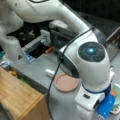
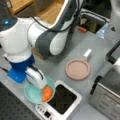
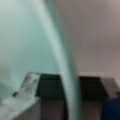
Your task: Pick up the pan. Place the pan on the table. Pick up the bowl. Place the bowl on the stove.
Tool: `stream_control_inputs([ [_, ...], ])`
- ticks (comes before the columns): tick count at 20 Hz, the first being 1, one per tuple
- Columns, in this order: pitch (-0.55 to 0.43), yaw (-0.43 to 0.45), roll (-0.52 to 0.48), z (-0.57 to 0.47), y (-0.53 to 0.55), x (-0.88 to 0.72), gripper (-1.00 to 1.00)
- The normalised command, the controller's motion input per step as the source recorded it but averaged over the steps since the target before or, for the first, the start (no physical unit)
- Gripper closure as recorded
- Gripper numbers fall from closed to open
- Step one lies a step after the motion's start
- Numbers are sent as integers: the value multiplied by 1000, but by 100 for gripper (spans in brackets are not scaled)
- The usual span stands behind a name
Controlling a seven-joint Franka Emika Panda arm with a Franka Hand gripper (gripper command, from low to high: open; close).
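A Franka arm's gripper [image 2: 37, 78] reaches down at the rim of the light teal bowl [image 2: 33, 94] at a front view's lower left, its white body partly over the bowl's near wall; in the wrist view the bowl's rim [image 3: 63, 62] runs up between the two fingers [image 3: 27, 82], one finger inside the bowl and one outside, so the hand is placed around the rim, and it has clenched onto it. The bowl holds an orange food piece [image 2: 47, 93] lying against its right side. The bowl is held up above the grey table [image 2: 60, 62], just beside the left edge of the white stove [image 2: 61, 100], whose black square top is bare and whose small buttons [image 2: 45, 113] line its near edge. Further right, the dusty-pink pan [image 2: 78, 69] lies flat on the table, apart from the stove, its short white handle [image 2: 87, 53] pointing toward the view's top; the pan holds nothing. At far right stands a steel toaster oven [image 2: 107, 92]. In a front view the pan [image 1: 66, 83] again rests on the table beside a wooden board [image 1: 17, 95], with the bowl's edge [image 1: 116, 95] showing behind the arm's wrist.
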Motion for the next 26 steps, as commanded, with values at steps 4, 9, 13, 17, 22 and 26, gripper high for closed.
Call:
stream_control_inputs([
  [4,60,-57,-204,-36,306,-201,100],
  [9,27,-73,-207,-66,308,-306,100],
  [13,-39,-65,-217,-97,246,-360,100],
  [17,-96,-69,-223,-131,196,-402,100],
  [22,-147,-86,-231,-150,205,-401,100],
  [26,-193,-97,-237,-153,258,-360,100],
])
